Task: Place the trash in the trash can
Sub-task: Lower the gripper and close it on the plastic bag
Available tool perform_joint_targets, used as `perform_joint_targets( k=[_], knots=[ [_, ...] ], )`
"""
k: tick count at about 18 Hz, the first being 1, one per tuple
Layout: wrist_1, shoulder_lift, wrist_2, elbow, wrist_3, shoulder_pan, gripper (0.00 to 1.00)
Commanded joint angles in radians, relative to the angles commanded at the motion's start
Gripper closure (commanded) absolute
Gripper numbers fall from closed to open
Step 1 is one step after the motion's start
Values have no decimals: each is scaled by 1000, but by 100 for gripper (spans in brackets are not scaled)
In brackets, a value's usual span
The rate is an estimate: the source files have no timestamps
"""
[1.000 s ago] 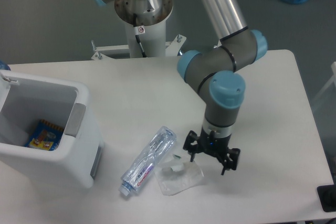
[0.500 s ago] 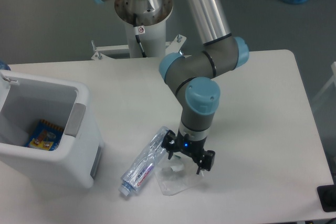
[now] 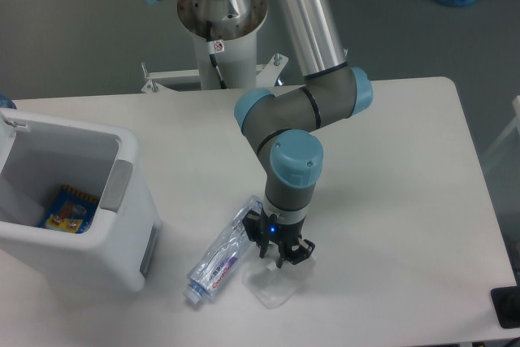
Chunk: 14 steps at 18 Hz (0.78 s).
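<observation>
The arm reaches down from the far side of the white table (image 3: pixel 406 201), its wrist pointing straight at the surface near the front edge. The gripper (image 3: pixel 279 254) sits right over the crumpled wrapper (image 3: pixel 272 282), its dark fingers down on the far part of that translucent sheet. From here the fingers look drawn fairly close together, but I cannot tell whether they are actually pinching the wrapper or only standing on it.

The crushed bottle (image 3: pixel 223 251) lies flat on the table just to the left of the gripper. Its long axis runs diagonally: the cap end points toward the near left, the base end toward the far right, and that far end comes up right beside the gripper's fingers. The white and purple label faces up around the lower half.

The wrapper lies just to the right of the bottle's lower half, spreading out toward the near edge of the table.

The trash can (image 3: pixel 122 201) stands upright at the left side of the table, apart from the bottle, its open top showing a small blue and yellow packet (image 3: pixel 69 210) lying at the bottom.
</observation>
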Motion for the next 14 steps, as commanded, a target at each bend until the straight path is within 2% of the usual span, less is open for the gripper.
perform_joint_targets(
  k=[7, 11, 14],
  knots=[
    [0, 0, -23, 64, -54, 3, 100],
    [0, 3, -162, 138, -188, 14, 100],
    [0, 31, -274, 189, -299, 14, 100]
  ],
)
